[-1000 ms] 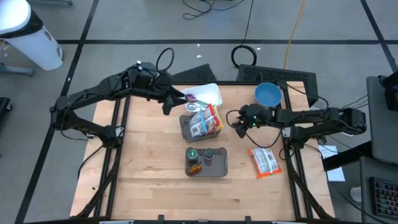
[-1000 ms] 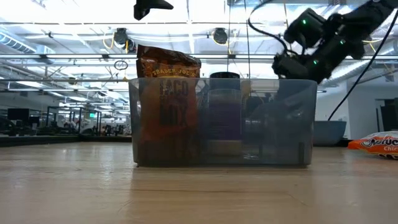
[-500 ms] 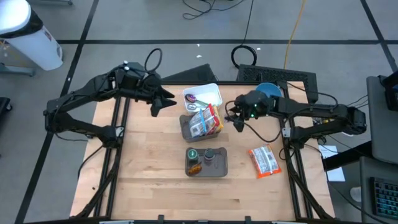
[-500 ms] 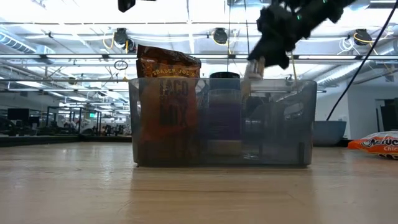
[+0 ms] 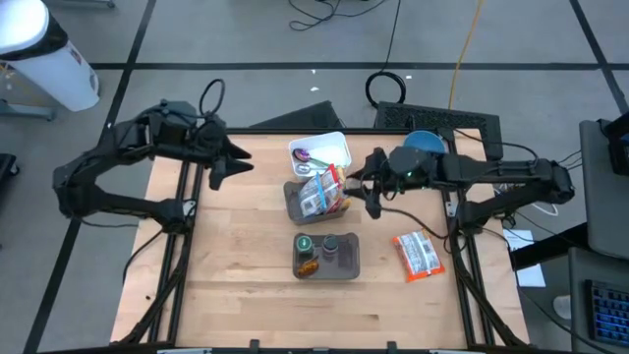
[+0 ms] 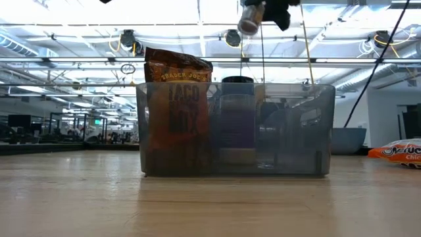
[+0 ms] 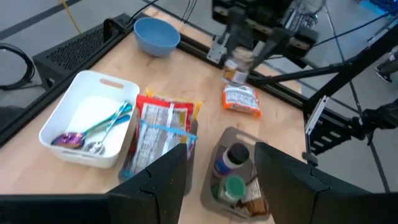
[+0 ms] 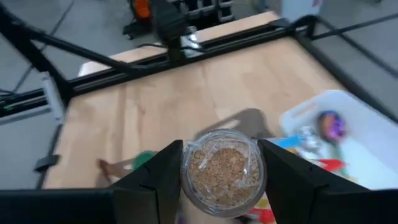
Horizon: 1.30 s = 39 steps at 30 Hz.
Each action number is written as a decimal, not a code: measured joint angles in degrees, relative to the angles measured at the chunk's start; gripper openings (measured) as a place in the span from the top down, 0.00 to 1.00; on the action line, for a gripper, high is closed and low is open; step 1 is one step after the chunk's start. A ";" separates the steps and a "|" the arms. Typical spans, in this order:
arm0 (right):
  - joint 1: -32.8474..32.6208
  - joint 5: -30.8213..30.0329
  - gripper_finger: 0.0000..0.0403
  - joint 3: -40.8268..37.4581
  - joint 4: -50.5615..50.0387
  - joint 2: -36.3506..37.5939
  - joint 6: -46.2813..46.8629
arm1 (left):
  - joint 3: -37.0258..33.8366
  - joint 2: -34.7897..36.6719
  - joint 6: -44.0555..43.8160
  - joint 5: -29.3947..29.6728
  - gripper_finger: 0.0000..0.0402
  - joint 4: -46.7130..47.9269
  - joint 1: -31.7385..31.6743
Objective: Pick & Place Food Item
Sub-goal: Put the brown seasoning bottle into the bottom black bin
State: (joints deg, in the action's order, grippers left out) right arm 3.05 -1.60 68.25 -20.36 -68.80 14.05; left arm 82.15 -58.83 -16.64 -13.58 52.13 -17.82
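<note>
Jar (image 8: 222, 171) of brown granules, clear-walled, gripped between the 2 fingers of the right end effector (image 8: 222, 186). Held in the air above the counter (image 5: 236, 256), just beside the right edge of the grey bin (image 5: 316, 201) of packets.
Low view: jar (image 6: 250, 18) hangs high above the translucent tray (image 6: 237, 128).
Left end effector (image 5: 218, 169) over the counter's far-left part, well apart from the bins; fingers parted, nothing between them.

Counter: pale wood planks on a dark frame. On it: white bin (image 5: 322, 153) with spoons, blue bowl (image 5: 424, 147) at the far right, tray (image 5: 326, 256) with 2 bottles, orange packet (image 5: 419, 254) near the right edge.
Room: grey floor with black tape lines, cables, white cylinder (image 5: 44, 54) at far left.

Low view alone gives the ceiling lights and a taco-mix bag (image 6: 177, 112) behind the tray wall. Left wrist view alone shows the spoons (image 7: 93, 132) clearly. Right wrist view alone shows the jar's contents.
</note>
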 joint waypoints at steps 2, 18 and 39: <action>-1.90 0.03 0.57 1.61 -0.12 -1.86 0.87 | 0.00 0.83 0.00 0.02 0.51 1.65 0.16; -14.85 0.30 0.57 7.08 -5.09 -13.94 5.01 | -0.04 6.12 -3.03 9.37 0.51 5.05 10.91; -21.55 -1.70 0.57 3.31 -4.25 -20.17 8.36 | -16.24 5.58 -11.65 16.65 0.51 -10.68 21.39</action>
State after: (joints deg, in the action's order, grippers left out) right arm -18.50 -3.30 71.56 -24.61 -88.97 22.41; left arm 65.91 -53.25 -28.29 3.07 41.46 3.56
